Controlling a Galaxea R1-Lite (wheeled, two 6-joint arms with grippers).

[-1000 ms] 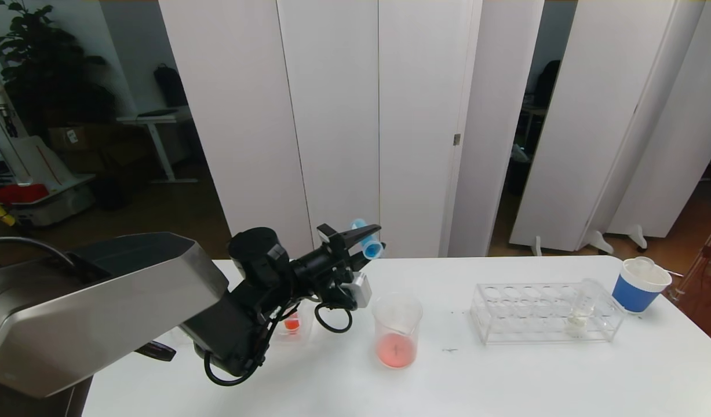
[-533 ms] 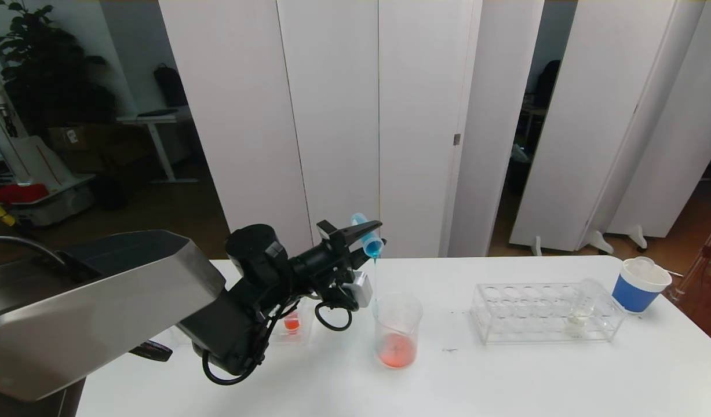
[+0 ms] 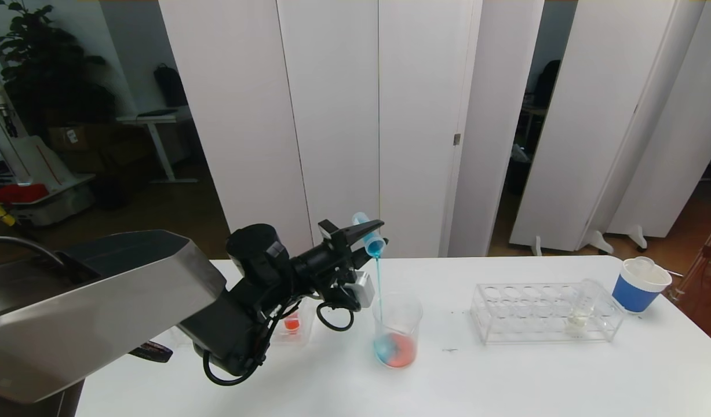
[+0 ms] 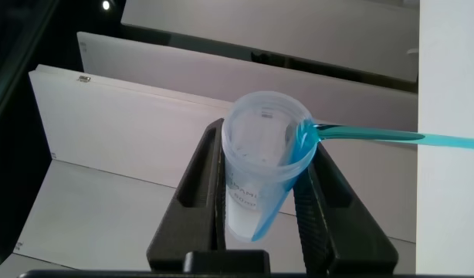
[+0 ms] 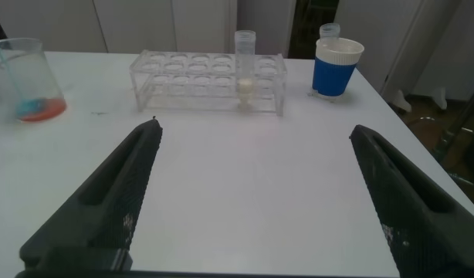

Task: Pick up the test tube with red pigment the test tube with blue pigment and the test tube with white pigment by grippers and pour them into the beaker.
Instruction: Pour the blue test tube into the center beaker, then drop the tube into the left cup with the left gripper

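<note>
On the left of the bench (image 3: 506,376), behind the left arm, a small clear container with red-orange liquid (image 3: 292,324) stands; whether it is the spent red tube I cannot tell; above and just right of it the left gripper (image 3: 364,237) hangs over the beaker (image 3: 397,330), its jaws clamped on the blue tube (image 3: 368,236), which is tipped mouth-down; a thin blue stream runs from its lip into the beaker, where blue is pooling beside red-orange liquid at the bottom; so the red pour looks done and the blue one is under way, with some blue visible in the tube. Further right a clear rack (image 3: 543,313) holds the white tube (image 3: 581,310) upright in its right end, pale liquid at its base, untouched; that pour is left to do; a blue paper cup (image 3: 638,284) sits beyond the rack. The right gripper (image 5: 260,193) hovers low over the bench on the near right, jaws spread wide and holding nothing, well short of the rack.
</note>
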